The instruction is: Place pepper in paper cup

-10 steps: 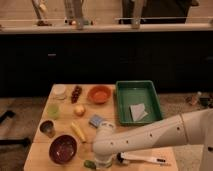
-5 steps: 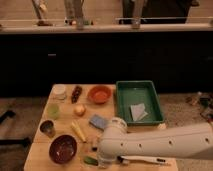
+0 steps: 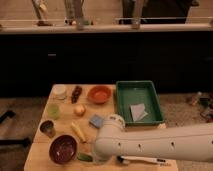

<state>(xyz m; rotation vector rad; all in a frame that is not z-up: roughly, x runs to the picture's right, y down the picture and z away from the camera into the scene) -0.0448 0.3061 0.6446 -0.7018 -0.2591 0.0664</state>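
Observation:
The green pepper (image 3: 84, 157) hangs from my gripper above the table's front edge, just right of the dark red bowl (image 3: 63, 148); only its left part shows. The white arm (image 3: 150, 142) reaches in from the right. Its rounded end (image 3: 107, 139) hangs right over the pepper. My gripper sits beneath that end, hidden by the arm, at the pepper's right part. The whitish paper cup (image 3: 60, 91) stands upright at the table's far left corner, well away from the arm.
On the wooden table (image 3: 40, 150) are a light-green cup (image 3: 53, 111), a dark grey cup (image 3: 47, 128), a pale yellow vegetable (image 3: 78, 131), a round onion (image 3: 80, 109), dark grapes (image 3: 76, 93), an orange bowl (image 3: 99, 94), a blue sponge (image 3: 96, 120) and a green tray (image 3: 125, 100). A white pen-like object (image 3: 142, 160) lies under the arm.
The arm has risen over the table's front. Its end now covers the right part of the pepper. The pepper has moved up with it; the other objects have not moved.

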